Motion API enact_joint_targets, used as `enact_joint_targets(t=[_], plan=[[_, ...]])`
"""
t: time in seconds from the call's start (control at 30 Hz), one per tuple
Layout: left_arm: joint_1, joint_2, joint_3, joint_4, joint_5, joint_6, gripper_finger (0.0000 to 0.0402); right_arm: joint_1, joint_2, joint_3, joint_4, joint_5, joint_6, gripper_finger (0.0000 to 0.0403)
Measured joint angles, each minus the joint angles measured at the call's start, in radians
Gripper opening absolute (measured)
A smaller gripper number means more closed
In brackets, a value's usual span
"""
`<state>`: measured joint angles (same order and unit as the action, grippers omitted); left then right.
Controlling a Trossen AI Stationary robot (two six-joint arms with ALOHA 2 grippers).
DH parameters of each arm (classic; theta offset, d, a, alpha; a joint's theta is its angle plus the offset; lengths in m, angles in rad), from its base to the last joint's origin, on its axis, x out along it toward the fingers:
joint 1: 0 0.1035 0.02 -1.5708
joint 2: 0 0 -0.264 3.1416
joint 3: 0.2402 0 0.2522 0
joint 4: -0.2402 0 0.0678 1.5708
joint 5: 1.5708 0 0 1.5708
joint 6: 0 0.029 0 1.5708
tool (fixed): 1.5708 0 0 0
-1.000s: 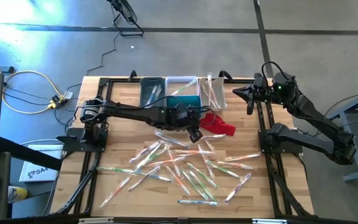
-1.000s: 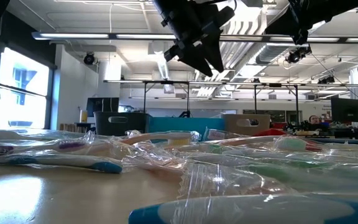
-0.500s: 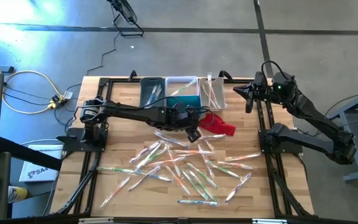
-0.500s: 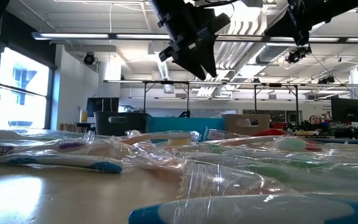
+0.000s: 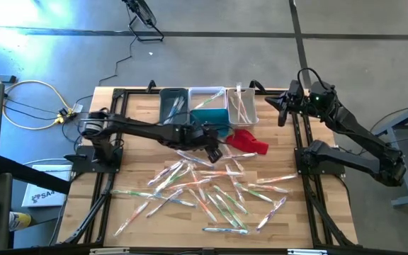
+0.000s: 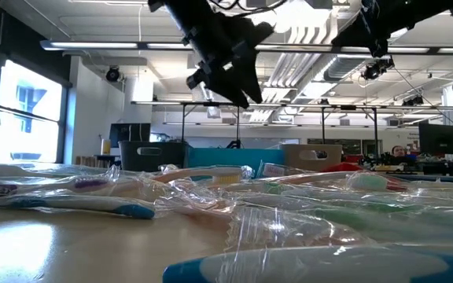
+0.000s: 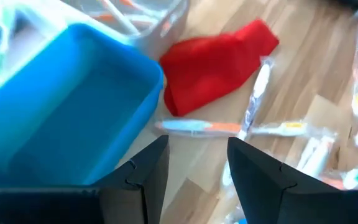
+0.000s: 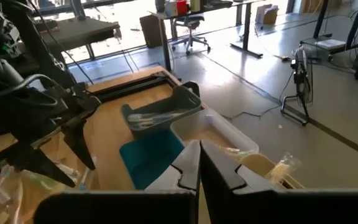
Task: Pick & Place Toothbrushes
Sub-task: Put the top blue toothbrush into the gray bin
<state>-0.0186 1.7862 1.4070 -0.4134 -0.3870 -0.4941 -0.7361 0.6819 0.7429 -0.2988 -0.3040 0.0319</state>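
Several wrapped toothbrushes lie scattered flat on the wooden table, filling the foreground of the low view. My left gripper hangs open over the heap's far edge, between the teal bin and the red cloth. It is clear of the brushes. In the left wrist view nothing is between its fingers; an orange-handled toothbrush lies beyond them. My right gripper waits shut at the far right edge.
At the far edge stand a grey bin, a white bin and a clear bin, the white one with one toothbrush, the others with a few. The red cloth lies beside the teal bin. Black frame rails run along both sides.
My left gripper has drifted a little toward the table's left edge and slightly down over the heap, staying open and empty. The toothbrushes lie as before.
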Motion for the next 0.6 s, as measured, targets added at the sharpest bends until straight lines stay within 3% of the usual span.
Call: enact_joint_targets(t=[0.33,0.6], plan=[[0.044,-0.158,-0.191,0.029,0.023,0.038,0.0159,0.0,0.001,0.0,0.022,0.15,0.0,0.0004],[0.086,-0.258,-0.295,0.054,0.078,0.098,0.0159,0.0,0.005,0.0,0.019,0.153,0.0,0.0004]])
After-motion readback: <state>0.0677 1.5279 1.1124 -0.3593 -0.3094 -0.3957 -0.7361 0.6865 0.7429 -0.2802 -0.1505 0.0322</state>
